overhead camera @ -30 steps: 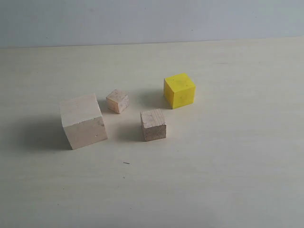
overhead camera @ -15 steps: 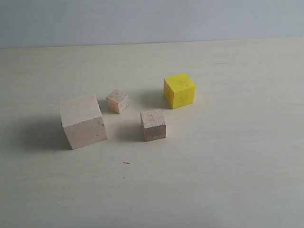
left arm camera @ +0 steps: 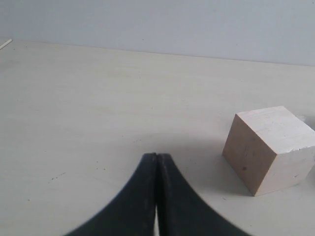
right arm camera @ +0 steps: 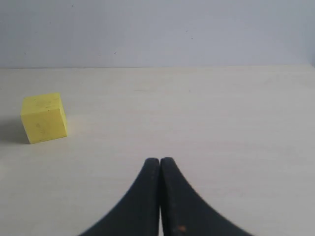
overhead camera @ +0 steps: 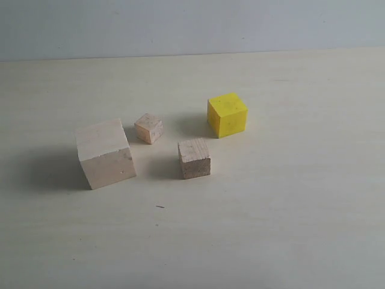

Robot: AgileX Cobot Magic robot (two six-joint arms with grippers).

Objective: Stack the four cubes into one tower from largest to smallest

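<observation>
Table [overhead camera: 289,229] surface, nearest zone: one small dark speck [overhead camera: 160,206] lies alone on the pale top.

Next row back: the largest pale wood cube [overhead camera: 104,153] stands at the left, flat on one face, upright, turned slightly so a vertical edge angles toward the viewer. The light-brown wood cube [overhead camera: 194,158] sits to its right, apart from it, also flat and nearly square-on. Being cubes, none has a long axis to report.

Further back: the small pinkish wood cube [overhead camera: 148,128] rests just behind the large cube's right rear corner, near it but not touching, set at a slight turn. The yellow cube [overhead camera: 227,114] stands farthest back and to the right, well apart from the others, flat and upright. All four rest singly on the table – none is stacked.

Left gripper [left arm camera: 156,156]: dark fingers pressed together tip to tip, holding nothing, poised well above bare table and aimed toward the back wall [overhead camera: 180,27]; the large cube lies ahead and off to one side, clear of the tips.

Right gripper [right arm camera: 160,160]: fingers likewise closed against each other and empty, aimed the same way – the yellow cube lies ahead, well off to one side.

Arm posture behind the fingers cannot be judged.
</observation>
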